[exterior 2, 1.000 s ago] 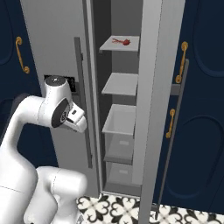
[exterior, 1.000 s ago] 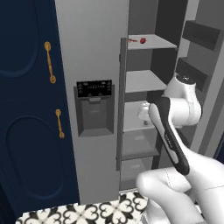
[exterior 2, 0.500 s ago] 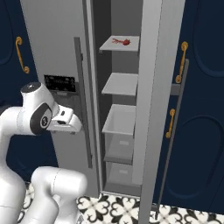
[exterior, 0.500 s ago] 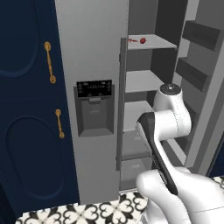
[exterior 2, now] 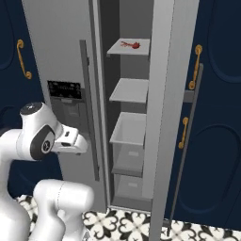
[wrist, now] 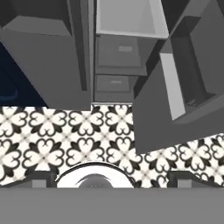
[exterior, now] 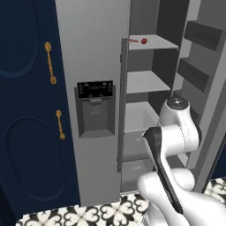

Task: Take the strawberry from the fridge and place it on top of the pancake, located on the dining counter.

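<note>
I see the fridge (exterior: 99, 57) with its right door open. On the top shelf (exterior: 154, 43) lies the strawberry (exterior: 144, 40), small and red, near the front edge; from the right base camera it sits on the same shelf (exterior 2: 129, 48) as a red spot (exterior 2: 134, 45). The shelf below (exterior 2: 131, 90) is bare. Under it is a pale drawer (exterior 2: 130, 131). The patterned tile floor (wrist: 65, 140) is under the fridge.

Base cameras flank open fridge (exterior: 101, 53); hand camera faces floor (wrist: 65, 140).

Arm lower, further back from fridge (exterior: 95, 88).
</note>
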